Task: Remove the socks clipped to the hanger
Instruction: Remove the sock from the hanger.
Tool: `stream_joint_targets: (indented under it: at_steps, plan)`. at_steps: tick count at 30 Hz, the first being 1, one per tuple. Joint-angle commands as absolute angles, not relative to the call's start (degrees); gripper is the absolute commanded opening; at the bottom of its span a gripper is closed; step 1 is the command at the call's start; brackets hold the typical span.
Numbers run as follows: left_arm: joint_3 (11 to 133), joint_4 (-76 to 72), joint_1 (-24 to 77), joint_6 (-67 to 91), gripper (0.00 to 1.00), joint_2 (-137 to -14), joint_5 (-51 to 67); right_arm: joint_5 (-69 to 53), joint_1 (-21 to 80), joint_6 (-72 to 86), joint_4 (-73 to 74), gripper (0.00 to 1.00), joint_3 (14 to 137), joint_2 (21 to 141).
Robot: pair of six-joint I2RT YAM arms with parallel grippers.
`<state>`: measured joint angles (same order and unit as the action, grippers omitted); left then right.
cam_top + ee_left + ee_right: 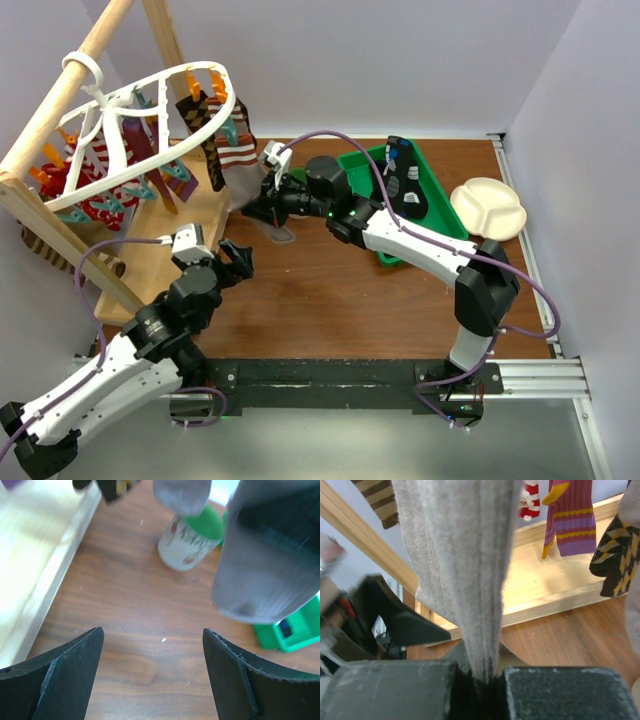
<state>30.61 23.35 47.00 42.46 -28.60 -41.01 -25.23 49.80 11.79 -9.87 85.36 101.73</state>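
Note:
The white oval hanger [150, 125] hangs from a wooden pole at the upper left, with several socks clipped under it. A grey sock [243, 186] hangs from the hanger's right end. My right gripper [264, 203] is shut on its lower part. In the right wrist view the grey sock [470, 570] runs down into the pinched right gripper [480, 677]. A purple sock [570, 520] and a black-and-tan checkered sock [617, 555] hang beyond. My left gripper [240, 258] is open and empty over the table. From its wrist the left gripper [152, 645] faces the grey sock [270, 565].
A green tray [440, 205] right of centre holds dark socks [405, 180]. A white divided plate [488, 208] lies at the far right. The wooden frame [70, 80] and its base board [165, 255] fill the left. A white-and-green container [187, 542] lies behind the sock.

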Motion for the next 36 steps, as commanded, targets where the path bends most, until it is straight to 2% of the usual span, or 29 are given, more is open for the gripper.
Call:
stream_joint_targets:
  at_steps: [1, 11, 20, 25, 27, 28, 31, 32, 33, 34, 35, 36]
  plan:
    - [36.55, 20.57, 46.76, 39.29, 0.85, -27.78, -46.75, -26.54, 49.66, 9.84, -8.61, 0.00, 84.38, 98.00]
    - [40.96, 3.45, 46.84, 26.29, 0.85, -31.90, -47.02, -27.77, 49.66, 8.70, -7.38, 0.00, 84.29, 97.21]
    - [41.48, -14.30, 46.76, 17.85, 0.89, -38.58, -47.81, -29.71, 49.66, 8.96, -7.30, 0.00, 85.17, 97.82]
    - [42.71, -18.63, 46.06, 17.14, 0.89, -42.62, -44.66, -29.88, 49.66, 8.96, -7.21, 0.00, 85.17, 97.82]
    - [43.24, -19.16, 45.97, 17.14, 0.85, -43.24, -44.12, -29.79, 49.66, 8.96, -7.21, 0.00, 85.08, 97.74]
    - [43.24, -19.68, 45.97, 17.14, 0.82, -43.50, -43.51, -29.88, 49.75, 8.96, -7.21, 0.00, 85.08, 97.73]
    - [43.07, -19.78, 45.88, 17.14, 0.55, -43.77, -42.72, -29.53, 49.66, 9.05, -7.12, 0.00, 85.08, 97.56]
    - [42.98, -19.78, 45.88, 17.23, 0.37, -43.68, -42.63, -29.36, 49.75, 9.05, -7.12, 0.00, 85.08, 97.38]
    - [42.89, -19.69, 45.88, 17.31, 0.29, -43.59, -42.80, -29.36, 49.83, 8.97, -7.12, 0.01, 85.17, 97.47]
    - [42.80, -19.69, 45.88, 17.40, 0.21, -43.51, -42.80, -29.36, 49.75, 8.96, -7.03, 0.04, 85.17, 97.47]
    - [42.72, -19.60, 45.88, 17.40, 0.09, -43.51, -42.72, -29.18, 49.66, 8.79, -6.86, 0.08, 85.17, 97.30]
    - [42.71, -19.51, 45.88, 17.49, 0.03, -43.51, -42.71, -28.92, 49.75, 8.35, -6.68, 0.19, 85.17, 97.29]
